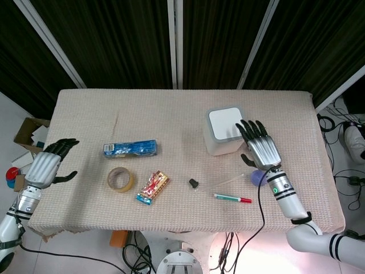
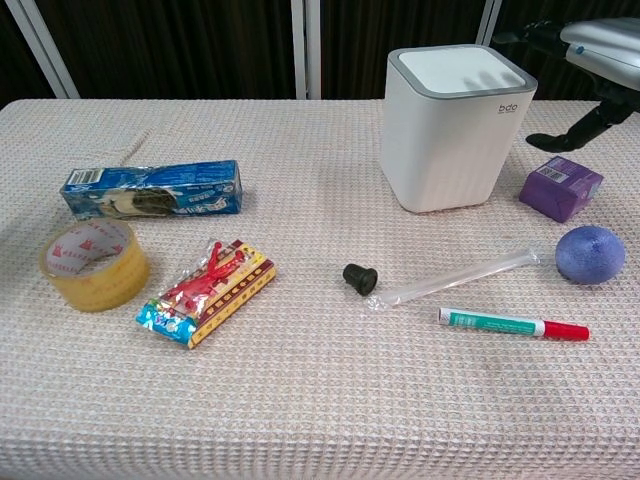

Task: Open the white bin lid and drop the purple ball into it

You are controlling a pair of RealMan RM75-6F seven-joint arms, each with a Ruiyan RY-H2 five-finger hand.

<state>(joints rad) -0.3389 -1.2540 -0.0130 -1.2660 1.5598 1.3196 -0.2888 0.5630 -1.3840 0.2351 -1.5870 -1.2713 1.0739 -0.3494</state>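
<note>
The white bin (image 1: 223,132) (image 2: 455,127) stands right of the table's middle, its grey-rimmed lid (image 2: 457,68) flat and closed. The purple ball (image 2: 589,253) (image 1: 257,177) lies on the cloth to the bin's right, near the front. My right hand (image 1: 258,146) (image 2: 597,42) hovers open, palm down, with its fingers spread over the bin's right edge; it holds nothing. My left hand (image 1: 48,169) hangs open off the table's left edge, seen only in the head view.
A purple box (image 2: 561,186) sits between bin and ball. A marker (image 2: 512,324), a clear tube (image 2: 462,276) and a black cap (image 2: 359,277) lie in front of the bin. A biscuit pack (image 2: 152,189), tape roll (image 2: 94,263) and candy packet (image 2: 207,289) lie left.
</note>
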